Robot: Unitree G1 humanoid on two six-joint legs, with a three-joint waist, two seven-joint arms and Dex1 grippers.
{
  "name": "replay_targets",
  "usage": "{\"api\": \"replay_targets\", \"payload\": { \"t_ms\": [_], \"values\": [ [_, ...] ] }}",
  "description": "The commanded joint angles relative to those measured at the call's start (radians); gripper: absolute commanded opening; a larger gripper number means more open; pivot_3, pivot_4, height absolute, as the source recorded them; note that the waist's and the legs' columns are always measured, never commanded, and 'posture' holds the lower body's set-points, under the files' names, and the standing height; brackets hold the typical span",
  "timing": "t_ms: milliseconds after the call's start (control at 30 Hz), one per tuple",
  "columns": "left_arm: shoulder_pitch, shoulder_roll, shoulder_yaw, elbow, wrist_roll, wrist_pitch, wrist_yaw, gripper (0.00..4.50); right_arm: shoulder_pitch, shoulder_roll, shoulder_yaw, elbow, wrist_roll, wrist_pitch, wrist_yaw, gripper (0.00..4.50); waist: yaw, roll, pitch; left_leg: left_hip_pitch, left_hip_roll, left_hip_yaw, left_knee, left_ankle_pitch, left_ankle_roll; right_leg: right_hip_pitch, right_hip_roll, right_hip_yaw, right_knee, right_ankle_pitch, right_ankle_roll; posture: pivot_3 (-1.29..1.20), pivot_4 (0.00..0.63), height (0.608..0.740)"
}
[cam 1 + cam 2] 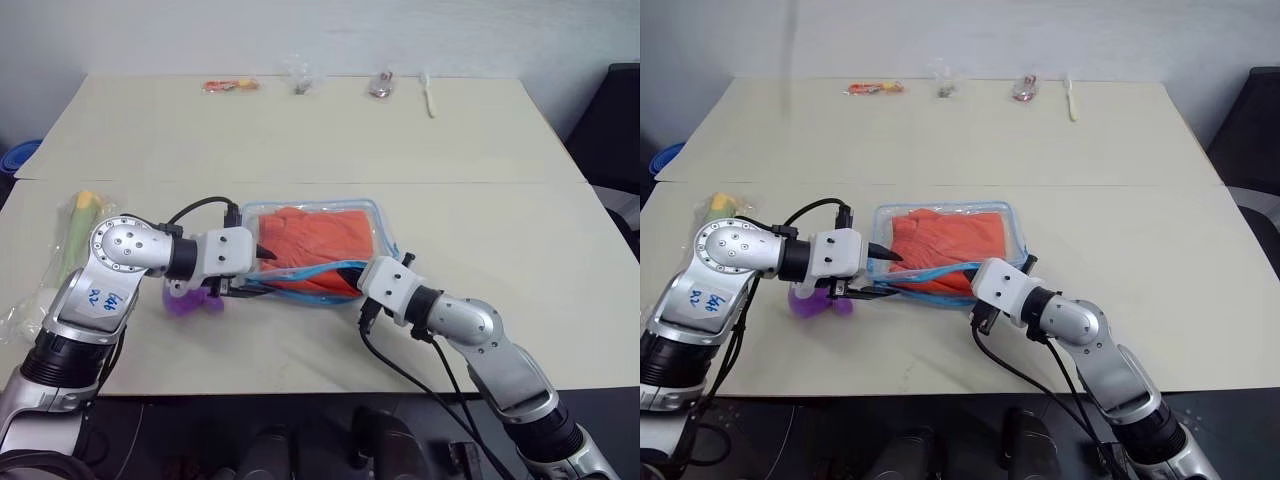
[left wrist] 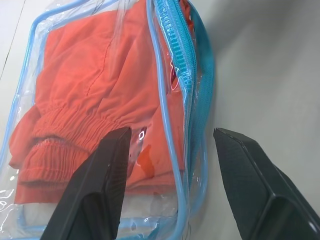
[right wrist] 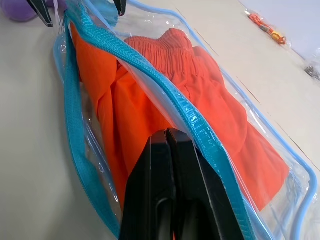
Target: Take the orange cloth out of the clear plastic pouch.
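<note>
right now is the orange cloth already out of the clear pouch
No, the orange cloth lies inside the clear plastic pouch.

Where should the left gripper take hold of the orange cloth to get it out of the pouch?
Probably at the ribbed, gathered band of the orange cloth, entering through the unzipped blue edge of the clear plastic pouch. That mouth faces the open left gripper, the bunched band gives bulk to pinch, and the right gripper is shut on the zipper edge, steadying the pouch.

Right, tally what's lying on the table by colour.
Orange: 2, the orange cloth and a small orange packet
Clear: 3, the clear plastic pouch and two small clear bags
Purple: 1, a plush toy
White: 1, a thin stick
Yellow and green: 1, an item in a plastic bag
Total: 8
</note>
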Motion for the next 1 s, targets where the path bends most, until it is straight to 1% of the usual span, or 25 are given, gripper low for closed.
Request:
{"api": "replay_targets", "payload": {
  "t_ms": [33, 67, 300, 367, 567, 600, 633, 667, 800, 1000],
  "values": [
    [-0.03, -0.011, 0.001, 0.009, 0.008, -0.012, 0.022, 2.38, -0.005, 0.007, -0.018, -0.02, -0.002, -0.024, 0.002, 0.0, 0.0, 0.0, 0.0, 0.0, 0.0, 0.0, 0.0, 0.0, 0.0, 0.0, 0.0, 0.0, 0.0, 0.0, 0.0, 0.0, 0.15, 0.74],
    [-0.031, -0.013, -0.002, 0.013, 0.01, -0.016, 0.023, 2.18, -0.005, 0.007, -0.018, -0.021, -0.002, -0.024, 0.002, 0.0, -0.001, 0.0, 0.0, 0.0, 0.0, 0.0, 0.0, 0.0, 0.0, 0.0, 0.0, 0.0, 0.0, 0.0, 0.0, 0.0, 0.15, 0.74],
    [-0.032, -0.016, 0.002, 0.012, -0.008, -0.002, 0.014, 0.02, 0.0, 0.001, -0.028, -0.026, 0.001, -0.022, 0.008, 0.0, -0.001, 0.0, 0.0, 0.0, 0.0, 0.0, 0.0, 0.0, 0.0, 0.0, 0.0, 0.0, 0.0, 0.0, 0.0, 0.0, 0.15, 0.74],
    [-0.033, -0.017, 0.003, 0.012, -0.008, -0.001, 0.015, 0.02, 0.001, 0.001, -0.028, -0.026, 0.0, -0.024, 0.01, 0.0, -0.001, 0.0, 0.0, 0.0, 0.0, 0.0, 0.0, 0.0, 0.0, 0.0, 0.0, 0.0, 0.0, 0.0, 0.0, 0.0, 0.15, 0.74],
    [-0.039, -0.029, 0.01, -0.027, -0.029, 0.089, 0.035, 0.02, 0.012, -0.007, -0.024, -0.02, -0.015, -0.048, 0.013, 0.0, 0.0, 0.0, 0.0, 0.0, 0.0, 0.0, 0.0, 0.0, 0.0, 0.0, 0.0, 0.0, 0.0, 0.0, 0.0, 0.0, 0.15, 0.74],
    [-0.039, -0.031, 0.013, -0.034, -0.033, 0.101, 0.038, 0.0, 0.014, -0.008, -0.02, -0.018, -0.021, -0.049, 0.012, 0.29, 0.0, 0.0, 0.0, 0.0, 0.0, 0.0, 0.0, 0.0, 0.0, 0.0, 0.0, 0.0, 0.0, 0.0, 0.0, 0.0, 0.15, 0.74],
    [-0.039, -0.031, 0.015, -0.04, -0.037, 0.109, 0.039, 0.0, 0.016, -0.009, -0.012, -0.013, -0.033, -0.056, 0.007, 0.37, 0.0, 0.0, 0.0, 0.0, 0.0, 0.0, 0.0, 0.0, 0.0, 0.0, 0.0, 0.0, 0.0, 0.0, 0.0, 0.0, 0.15, 0.74],
    [-0.039, -0.031, 0.017, -0.046, -0.04, 0.117, 0.041, 0.0, 0.018, -0.009, -0.007, -0.01, -0.043, -0.061, 0.005, 0.56, 0.0, 0.0, 0.0, 0.0, 0.0, 0.0, 0.0, 0.0, 0.0, 0.0, 0.0, 0.0, 0.0, 0.0, 0.0, 0.0, 0.15, 0.74],
    [-0.035, -0.027, 0.023, -0.07, -0.053, 0.139, 0.047, 0.0, 0.031, -0.012, 0.031, 0.01, -0.109, -0.079, -0.004, 1.77, -0.001, 0.0, 0.0, 0.0, 0.0, 0.0, 0.0, 0.0, 0.0, 0.0, 0.0, 0.0, 0.0, 0.0, 0.0, 0.0, 0.15, 0.74],
    [-0.046, -0.021, 0.032, -0.088, -0.072, 0.157, 0.051, 0.0, 0.012, 0.03, 0.062, 0.066, -0.182, -0.107, -0.041, 1.77, -0.001, 0.0, 0.0, 0.0, 0.0, 0.0, 0.0, 0.0, 0.0, 0.0, 0.0, 0.0, 0.0, 0.0, 0.0, 0.0, 0.15, 0.74]
  ]
}}
